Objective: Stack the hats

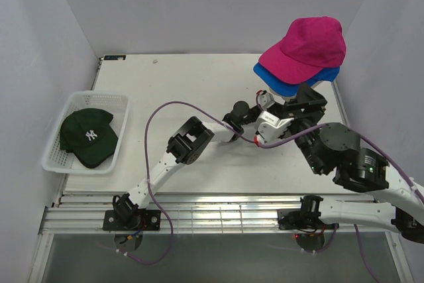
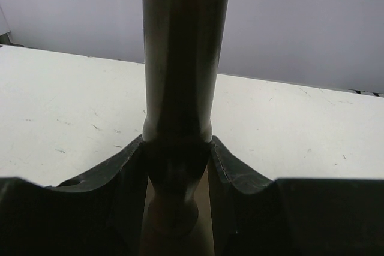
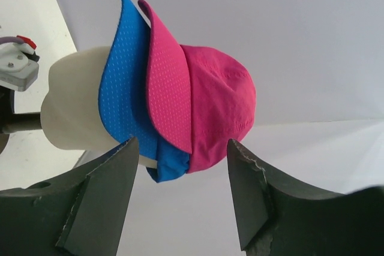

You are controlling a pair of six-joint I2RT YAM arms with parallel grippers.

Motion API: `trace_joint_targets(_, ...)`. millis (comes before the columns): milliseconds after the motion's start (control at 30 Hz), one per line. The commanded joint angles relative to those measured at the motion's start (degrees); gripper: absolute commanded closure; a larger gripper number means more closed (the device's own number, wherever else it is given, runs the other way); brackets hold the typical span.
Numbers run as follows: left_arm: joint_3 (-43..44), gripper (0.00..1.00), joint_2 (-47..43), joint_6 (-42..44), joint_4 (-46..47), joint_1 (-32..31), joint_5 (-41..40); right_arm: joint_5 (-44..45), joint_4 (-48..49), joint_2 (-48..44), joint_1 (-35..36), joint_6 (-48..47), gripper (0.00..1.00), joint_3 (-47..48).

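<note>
My left gripper (image 2: 178, 148) pinches the dark post (image 2: 180, 58), my right gripper (image 3: 180, 143) is spread, with the pink cap (image 3: 216, 106) over the blue cap (image 3: 123, 88) on the mannequin head (image 3: 69, 100) straight ahead.

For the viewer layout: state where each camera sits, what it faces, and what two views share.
Top external: above and behind the robot, looking down on the table; left arm and right arm show.
Left wrist: on the left arm, facing along the table; left jaws clamp a dark pole.
Right wrist: on the right arm, facing the pink cap over the blue cap on a cream head; right jaws apart.
Shared: top and right wrist both show those caps.
</note>
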Motion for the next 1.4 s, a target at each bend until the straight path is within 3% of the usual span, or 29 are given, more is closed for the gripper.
trace_joint_targets(0, 0.2, 1.00, -2.0, 1.1, -0.1, -0.1, 1.8, 1.1, 6.2, 5.0, 0.0, 0.3, 0.33, 1.0)
trace_joint_targets(133, -1.0, 1.00, -2.6, 1.7, -0.5, -0.1, 1.7, 4.3, 6.4, 12.1, -1.1, 4.7, 0.36, 6.2)
trace_joint_targets(300, -0.5, 1.00, -2.1, 1.7, -0.6, -0.2, 1.9, 7.3, 6.8, 4.9, -1.1, 7.0, 0.38, 3.4)
trace_joint_targets(433, -0.1, 1.00, -2.1, 2.2, -1.3, -0.1, 2.0, 4.5, 6.7, 4.3, -2.6, 8.0, 0.35, -1.2)
trace_joint_targets(467, -0.1, 1.00, -2.5, 2.5, -1.6, -0.1, 1.8, 2.3, 6.6, 6.0, -7.3, 8.7, 0.34, -0.6)
trace_joint_targets(667, 0.0, 1.00, -2.7, 1.8, -1.9, -0.2, 2.0, -2.4, 6.7, 5.7, -16.5, 9.1, 0.36, 0.2)
trace_joint_targets(1167, -0.3, 1.00, -3.1, 2.3, -2.3, -0.3, 1.3, -9.2, 6.6, 8.9, -24.5, 7.7, 0.38, -1.0)
trace_joint_targets(1367, -0.3, 1.00, -3.3, 2.1, -2.5, -0.3, 1.5, -8.8, 6.6, 10.0, -25.9, 6.9, 0.45, 0.1)
